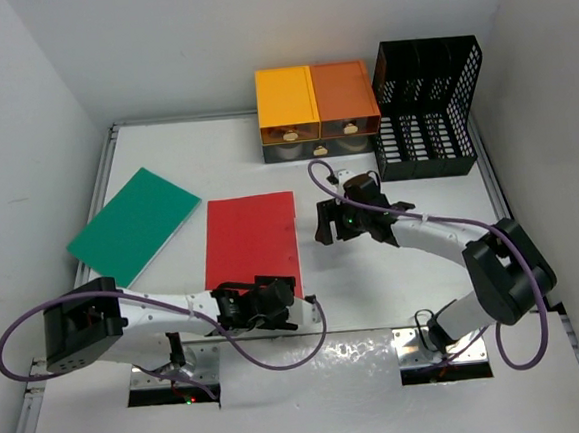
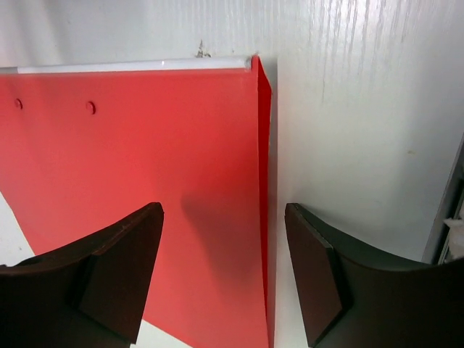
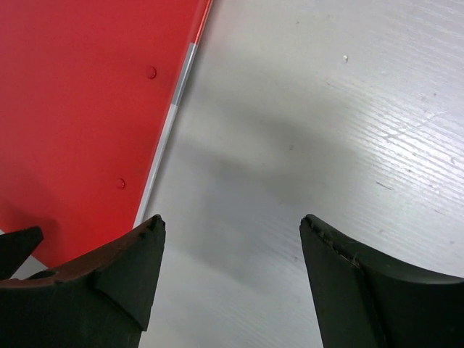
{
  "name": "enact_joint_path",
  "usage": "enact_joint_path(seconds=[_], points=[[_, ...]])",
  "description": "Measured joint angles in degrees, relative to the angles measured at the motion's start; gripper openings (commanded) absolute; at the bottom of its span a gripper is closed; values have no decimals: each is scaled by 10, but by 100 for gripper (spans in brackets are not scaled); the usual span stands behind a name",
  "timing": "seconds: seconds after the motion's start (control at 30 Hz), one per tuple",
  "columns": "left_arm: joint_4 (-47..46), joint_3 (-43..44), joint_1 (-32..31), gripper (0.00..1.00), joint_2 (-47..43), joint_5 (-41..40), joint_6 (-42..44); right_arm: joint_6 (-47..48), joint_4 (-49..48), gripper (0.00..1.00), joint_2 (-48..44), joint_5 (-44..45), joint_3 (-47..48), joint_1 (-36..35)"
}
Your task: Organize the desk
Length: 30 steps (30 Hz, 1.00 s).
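The desk (image 1: 376, 300) is a large white tabletop. On it a red folder (image 1: 251, 242) lies flat, and a green folder (image 1: 135, 226) lies to its left. My left gripper (image 1: 295, 312) is low at the red folder's near right corner. In the left wrist view this gripper (image 2: 225, 210) is open. The red folder's (image 2: 145, 181) slightly raised right edge runs between the fingers and touches neither. My right gripper (image 1: 326, 229) hovers just right of the red folder. It (image 3: 232, 219) is open over bare desk (image 3: 326, 109), with the red folder (image 3: 80, 109) to its left.
An orange-and-yellow drawer unit (image 1: 316, 109) stands at the back middle. A black mesh file rack (image 1: 426, 105) stands to its right. Metal rails edge the desk, and walls close in on three sides.
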State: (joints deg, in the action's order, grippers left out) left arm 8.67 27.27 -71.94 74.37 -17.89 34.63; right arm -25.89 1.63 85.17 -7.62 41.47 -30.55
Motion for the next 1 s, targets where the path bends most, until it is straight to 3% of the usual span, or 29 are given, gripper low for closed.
enact_joint_path(seconds=[0.17, 0.33, 0.5, 0.6, 0.83, 1.0], points=[[-16, 0, 0, 62, 2, 1, -7, 9, 11, 73, -14, 12, 0, 0], [-38, -1, 0, 37, 6, -19, -10, 7, 10, 73, -15, 10, -1, 0], [-66, -8, 0, 20, 8, -41, -12, -16, -2, 74, -14, -17, -10, 0], [-77, -13, 0, 1, 16, -46, -13, -40, -25, 74, -14, -34, -20, 0], [-98, -23, 0, 0, 17, -86, 3, -163, -151, 75, 31, -75, -64, 0], [-93, -23, 0, 0, -76, -110, 19, -263, -242, 75, 113, -103, -62, -7]])
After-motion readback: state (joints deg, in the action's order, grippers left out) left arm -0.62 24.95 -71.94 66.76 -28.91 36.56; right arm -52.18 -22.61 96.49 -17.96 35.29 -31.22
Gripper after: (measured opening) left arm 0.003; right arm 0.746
